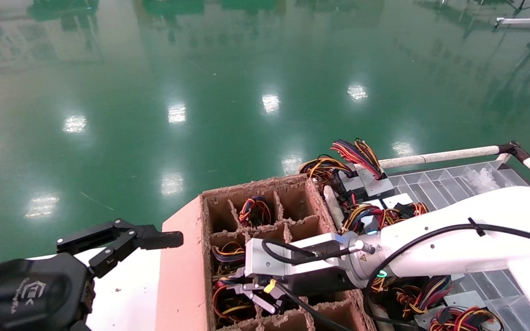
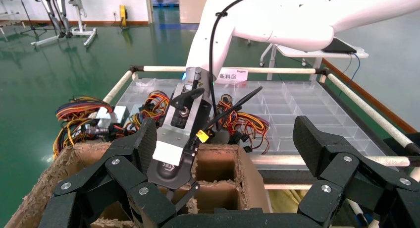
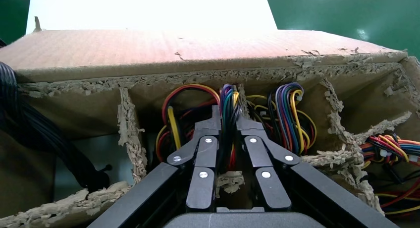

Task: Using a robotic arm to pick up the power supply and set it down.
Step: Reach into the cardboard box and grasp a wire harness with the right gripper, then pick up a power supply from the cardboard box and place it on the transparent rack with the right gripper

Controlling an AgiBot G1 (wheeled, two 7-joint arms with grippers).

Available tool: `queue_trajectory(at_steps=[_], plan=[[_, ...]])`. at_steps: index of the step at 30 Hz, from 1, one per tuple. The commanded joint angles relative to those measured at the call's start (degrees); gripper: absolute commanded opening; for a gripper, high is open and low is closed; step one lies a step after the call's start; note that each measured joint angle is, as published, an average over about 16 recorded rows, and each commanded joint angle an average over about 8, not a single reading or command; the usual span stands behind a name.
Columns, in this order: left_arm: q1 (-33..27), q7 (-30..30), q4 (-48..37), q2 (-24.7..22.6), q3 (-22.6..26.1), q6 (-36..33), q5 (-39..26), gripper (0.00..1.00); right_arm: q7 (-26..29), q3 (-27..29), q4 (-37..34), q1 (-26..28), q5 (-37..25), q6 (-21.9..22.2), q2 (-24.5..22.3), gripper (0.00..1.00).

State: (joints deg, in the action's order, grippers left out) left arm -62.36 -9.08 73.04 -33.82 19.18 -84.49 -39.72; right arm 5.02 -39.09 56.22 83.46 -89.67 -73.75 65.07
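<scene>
The robotic arm, my white right arm, reaches over a cardboard box split into compartments. Its gripper dips into a near compartment. In the right wrist view that gripper is shut on an upright bundle of coloured wires belonging to the power supply. The supply's metal body is hidden down in the compartment. In the left wrist view the silver wrist bracket stands over the box. My left gripper hangs open at the lower left, off the box, holding nothing.
Neighbouring compartments hold more wire loops. Right of the box, a clear divided tray carries several loose power supplies with tangled wires, framed by a white tube rail. The box's flap lies open leftward. Green floor lies beyond.
</scene>
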Motion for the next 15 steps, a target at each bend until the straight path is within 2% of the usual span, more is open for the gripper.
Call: queue_trajectory(at_steps=[1, 15], plan=[[0.0, 0.0, 0.0, 0.0, 0.0, 0.0, 0.0, 1.00, 0.3, 0.0, 0.1, 0.0, -0.1, -0.1, -0.1, 0.00], [0.0, 0.0, 0.0, 0.0, 0.0, 0.0, 0.0, 1.00, 3.3, 3.3, 1.7, -0.4, 5.3, -1.0, -3.4, 0.00]])
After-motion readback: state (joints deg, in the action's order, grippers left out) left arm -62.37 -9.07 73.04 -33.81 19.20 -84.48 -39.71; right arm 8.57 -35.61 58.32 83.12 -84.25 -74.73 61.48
